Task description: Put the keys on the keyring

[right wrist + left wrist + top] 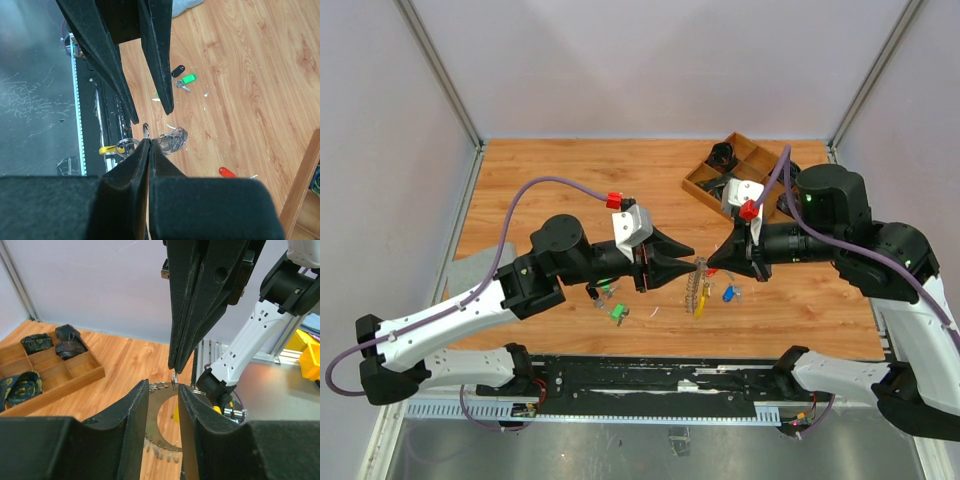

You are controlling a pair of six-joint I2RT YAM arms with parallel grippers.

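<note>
Above mid-bench the right gripper is shut, seemingly pinching the keyring. The left gripper stands half-open, empty.

Table: orange-brown wood, streaky grain.
Keyring: silvery coil, yellow curved piece at its 6 o'clock.
Blue key at 3 o'clock of keyring.
Green key at 8 o'clock of keyring, bright green head.
Red key: red head, in right wrist view.
Black tag just beside green key.
Left gripper, right gripper: matte black.
Arms: white and black.
Cables: purple, with red clips.
Tray at table's 1 o'clock: darker brown wood; contents black, yellowish pattern.
Walls: pale grey-lilac.
</note>
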